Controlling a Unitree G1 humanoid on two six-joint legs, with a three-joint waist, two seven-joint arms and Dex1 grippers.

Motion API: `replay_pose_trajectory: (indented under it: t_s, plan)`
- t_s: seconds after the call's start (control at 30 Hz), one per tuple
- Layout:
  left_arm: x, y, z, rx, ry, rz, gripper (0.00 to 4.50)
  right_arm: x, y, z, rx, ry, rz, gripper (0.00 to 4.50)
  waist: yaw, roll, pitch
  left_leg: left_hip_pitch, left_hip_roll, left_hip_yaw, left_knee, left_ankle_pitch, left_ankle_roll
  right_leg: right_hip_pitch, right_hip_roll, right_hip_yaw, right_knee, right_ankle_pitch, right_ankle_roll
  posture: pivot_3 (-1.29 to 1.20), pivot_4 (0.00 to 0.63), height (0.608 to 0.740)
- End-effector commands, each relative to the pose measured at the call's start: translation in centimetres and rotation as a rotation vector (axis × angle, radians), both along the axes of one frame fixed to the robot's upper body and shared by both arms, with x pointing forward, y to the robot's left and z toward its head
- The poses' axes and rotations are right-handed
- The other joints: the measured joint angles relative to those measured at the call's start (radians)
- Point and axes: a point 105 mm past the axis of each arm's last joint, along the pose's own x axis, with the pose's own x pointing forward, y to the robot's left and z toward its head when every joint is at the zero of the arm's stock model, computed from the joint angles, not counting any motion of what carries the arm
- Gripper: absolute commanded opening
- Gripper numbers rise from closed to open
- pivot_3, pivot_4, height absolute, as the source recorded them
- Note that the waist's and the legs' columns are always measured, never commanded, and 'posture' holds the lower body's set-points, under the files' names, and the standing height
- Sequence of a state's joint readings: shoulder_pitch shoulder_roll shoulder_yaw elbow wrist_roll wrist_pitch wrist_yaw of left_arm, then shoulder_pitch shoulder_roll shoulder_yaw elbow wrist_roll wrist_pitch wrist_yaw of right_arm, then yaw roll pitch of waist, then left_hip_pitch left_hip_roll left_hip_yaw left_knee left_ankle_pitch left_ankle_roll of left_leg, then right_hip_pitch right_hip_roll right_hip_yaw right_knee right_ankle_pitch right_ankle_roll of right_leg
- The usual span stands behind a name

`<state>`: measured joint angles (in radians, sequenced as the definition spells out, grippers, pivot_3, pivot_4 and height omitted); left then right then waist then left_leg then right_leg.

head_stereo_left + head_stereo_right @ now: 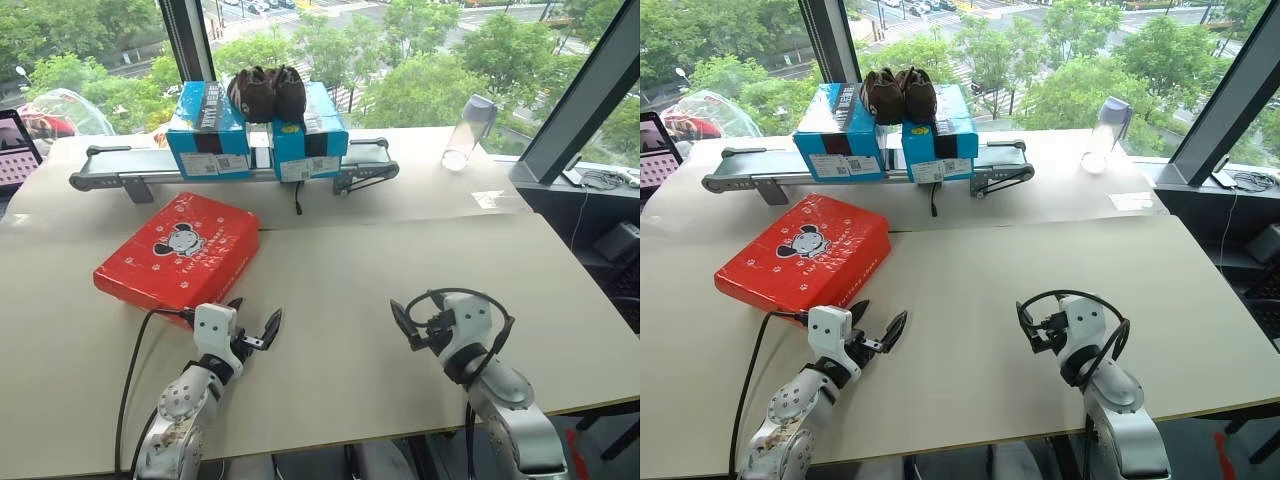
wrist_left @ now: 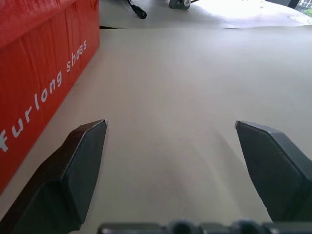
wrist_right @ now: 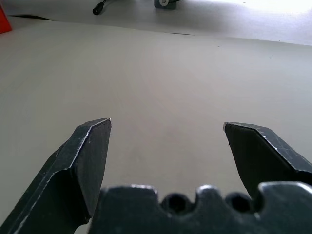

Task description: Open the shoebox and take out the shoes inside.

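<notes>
We note the shoebox (image 1: 178, 251) closed on the worktop (image 1: 350, 290); our left hand (image 1: 252, 322) and right hand (image 1: 402, 322) both spread wide, empty.

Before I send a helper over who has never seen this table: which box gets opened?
On the beige table, near the left pincer, lies a flat bright red cardboard shoebox, lid closed. Unlike the two blue boxes on the conveyor behind, it bears a cartoon dog and white paw prints.
</notes>
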<state>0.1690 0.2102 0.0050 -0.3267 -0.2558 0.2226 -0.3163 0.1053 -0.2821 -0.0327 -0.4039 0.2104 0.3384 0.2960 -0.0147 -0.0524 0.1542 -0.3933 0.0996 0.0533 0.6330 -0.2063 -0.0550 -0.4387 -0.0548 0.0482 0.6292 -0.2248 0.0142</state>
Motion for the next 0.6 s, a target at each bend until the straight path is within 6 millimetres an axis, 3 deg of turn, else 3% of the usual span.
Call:
replay_pose_trajectory:
  t_s: [0.03, 0.23, 0.33, 0.6]
  plan:
    - [-0.3, -1.1, 0.6, 0.012, -0.023, -0.116, 4.50, 0.0, -0.9, 1.5, -0.027, -0.054, -0.012, 4.40, 0.000, 0.000, 0.000, 0.000, 0.000, 0.000, 0.000, 0.000, 0.000, 0.000, 0.000, 0.000, 0.000, 0.000, 0.000, 0.00, 0.150, 0.740]
    - [-3.0, -4.0, 2.6, -0.044, -0.017, -0.495, 4.50, 0.6, -2.8, 1.9, -0.100, -0.015, 0.069, 4.40, -0.001, 0.000, 0.000, -0.001, 0.000, 0.000, 0.000, 0.000, 0.000, 0.000, 0.000, 0.000, 0.000, 0.000, 0.000, 0.00, 0.150, 0.740]
    - [-3.7, -4.6, 5.5, -0.111, -0.055, -0.611, 4.50, 1.4, -3.7, 2.8, -0.137, 0.021, 0.149, 4.40, -0.001, 0.000, 0.000, 0.000, 0.000, 0.000, 0.001, 0.000, 0.000, 0.000, 0.000, 0.000, 0.000, 0.000, 0.000, 0.00, 0.150, 0.740]
    - [-6.4, -5.3, 9.9, -0.068, -0.025, -0.824, 4.50, 1.3, -2.9, 3.1, -0.185, 0.148, 0.387, 4.40, -0.001, 0.000, 0.001, 0.000, 0.000, 0.000, 0.001, 0.000, 0.000, 0.001, 0.000, 0.001, 0.001, 0.000, 0.001, 0.00, 0.150, 0.740]
